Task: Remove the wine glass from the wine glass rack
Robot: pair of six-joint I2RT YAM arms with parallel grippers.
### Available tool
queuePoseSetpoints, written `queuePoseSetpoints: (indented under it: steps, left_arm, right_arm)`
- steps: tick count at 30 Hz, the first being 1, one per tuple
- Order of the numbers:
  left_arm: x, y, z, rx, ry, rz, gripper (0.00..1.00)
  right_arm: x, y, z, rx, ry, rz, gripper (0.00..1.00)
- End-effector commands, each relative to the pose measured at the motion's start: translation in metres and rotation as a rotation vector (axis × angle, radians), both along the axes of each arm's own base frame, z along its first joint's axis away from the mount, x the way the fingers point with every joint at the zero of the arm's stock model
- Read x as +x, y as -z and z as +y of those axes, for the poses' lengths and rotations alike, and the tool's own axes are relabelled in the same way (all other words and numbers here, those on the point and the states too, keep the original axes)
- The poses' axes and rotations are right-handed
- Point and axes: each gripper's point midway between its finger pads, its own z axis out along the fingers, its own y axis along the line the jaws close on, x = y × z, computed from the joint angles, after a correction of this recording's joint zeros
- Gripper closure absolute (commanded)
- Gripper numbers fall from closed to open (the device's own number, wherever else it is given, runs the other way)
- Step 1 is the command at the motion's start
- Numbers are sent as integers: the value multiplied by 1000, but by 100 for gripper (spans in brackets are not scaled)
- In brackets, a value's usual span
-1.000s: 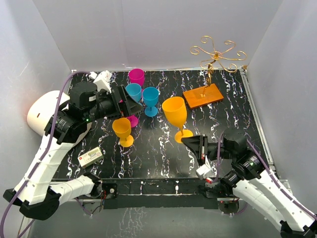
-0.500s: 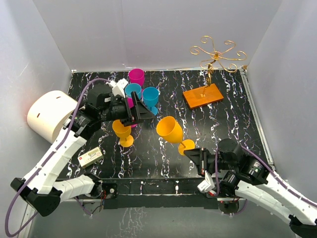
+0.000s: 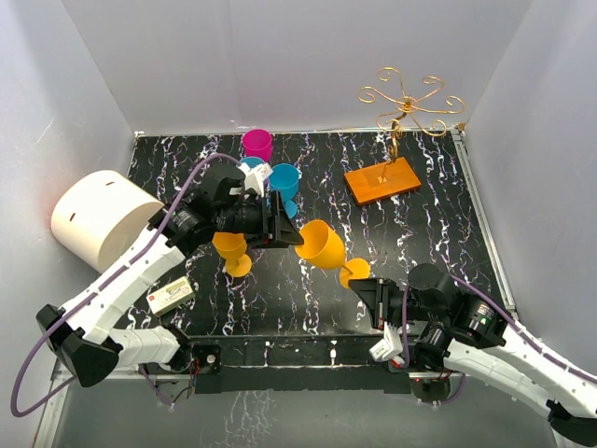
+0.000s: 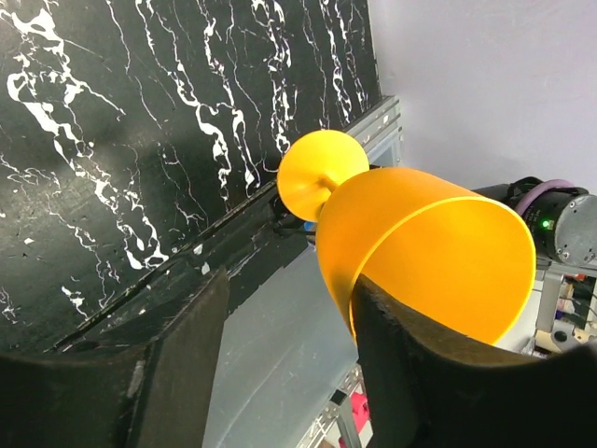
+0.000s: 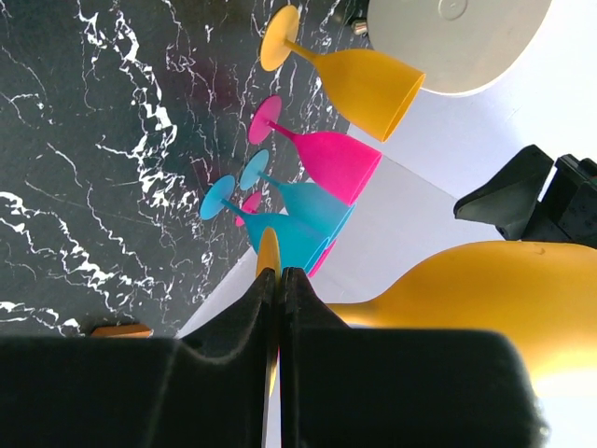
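Observation:
The orange wine glass [image 3: 324, 245] hangs tilted above the table's front middle, clear of the rack. My right gripper [image 3: 371, 291] is shut on its foot [image 5: 268, 257], the thin disc pinched between the pads [image 5: 252, 308]. The bowl [image 5: 485, 280] points toward the left arm. My left gripper [image 3: 285, 233] is open at the bowl's mouth [image 4: 410, 243], its right finger [image 4: 420, 373] at the rim, and it is not closed on the glass. The gold wire wine glass rack [image 3: 409, 98] stands on its orange base [image 3: 382, 179] at the back right, and no glass hangs on it.
A smaller orange glass [image 3: 229, 247], two blue glasses [image 3: 284, 182] and magenta glasses [image 3: 256, 145] stand at the back left, under and beside the left arm. A white cylinder [image 3: 98, 219] sits at the left edge. A small box [image 3: 170, 296] lies front left.
The left arm has swung right, bringing its open gripper up to the bowl's mouth. The right gripper has drawn the glass toward the front and tilted it over.

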Motion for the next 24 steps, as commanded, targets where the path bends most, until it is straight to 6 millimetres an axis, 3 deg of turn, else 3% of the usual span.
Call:
queuePoseSetpoints:
  steps: [1,3,10,13,18,24]
  left_arm:
    - [-9,-12,-10,-6,50,-28,50]
    - [-11,-9,-14,17,57,-37,56]
    - [-9,-11,-20,21,59,-47,87]
    - [-4,-15,-15,47,35,-68,100]
    - [11,-26,5,128,-63,-149,100]
    - [33,-37,47,289,-222,-280,100]
  right_arm:
    - [0,-7,2,-7,-19,-48,100]
    - [0,-7,1,-9,-19,-49,100]
    - [-1,-1,1,-2,-4,-14,100]
    - [-2,-1,2,15,-1,4,87]
    - [-3,-7,4,75,22,63,66]
    - [-1,-21,12,242,125,296,50]
